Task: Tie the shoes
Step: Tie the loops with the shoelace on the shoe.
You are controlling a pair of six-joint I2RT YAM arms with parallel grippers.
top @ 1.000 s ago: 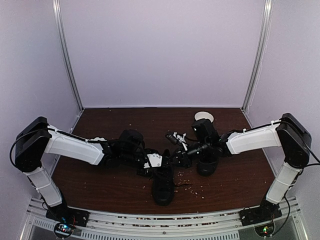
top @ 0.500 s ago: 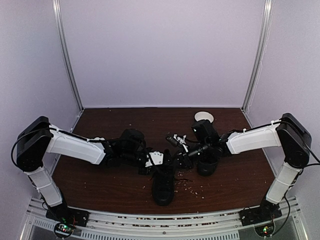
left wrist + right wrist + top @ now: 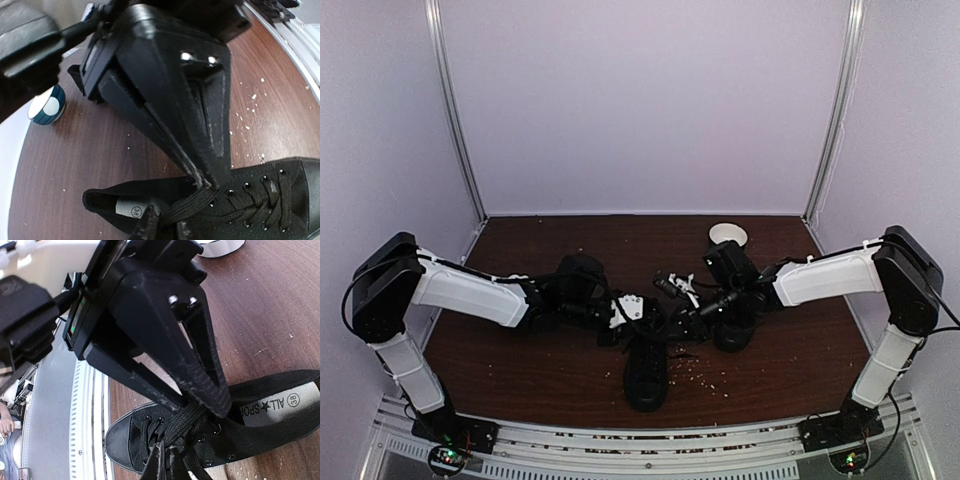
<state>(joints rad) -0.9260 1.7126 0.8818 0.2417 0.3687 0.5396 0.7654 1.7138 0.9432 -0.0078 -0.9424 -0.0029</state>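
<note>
One black shoe point(image 3: 646, 375) lies at the table's middle front, toe toward the near edge. Both grippers meet over its laces. My left gripper point(image 3: 640, 318) comes in from the left, and in its wrist view the left gripper point(image 3: 202, 181) is closing on a flat black lace point(image 3: 187, 205) near the top eyelets. My right gripper point(image 3: 680, 312) reaches in from the right. In the right wrist view the right gripper point(image 3: 199, 408) is shut on a lace point(image 3: 182, 427) over the shoe point(image 3: 150, 440). The second shoe point(image 3: 733, 330) lies partly hidden under the right arm.
A white bowl point(image 3: 728, 233) stands at the back right, behind the right wrist. Pale crumbs point(image 3: 705, 375) dot the brown table right of the front shoe. The metal rail point(image 3: 640, 440) runs along the near edge.
My left gripper's jaws have nearly shut on the lace, and its tip has hardly moved. The right gripper has stayed shut and hardly moved.
</note>
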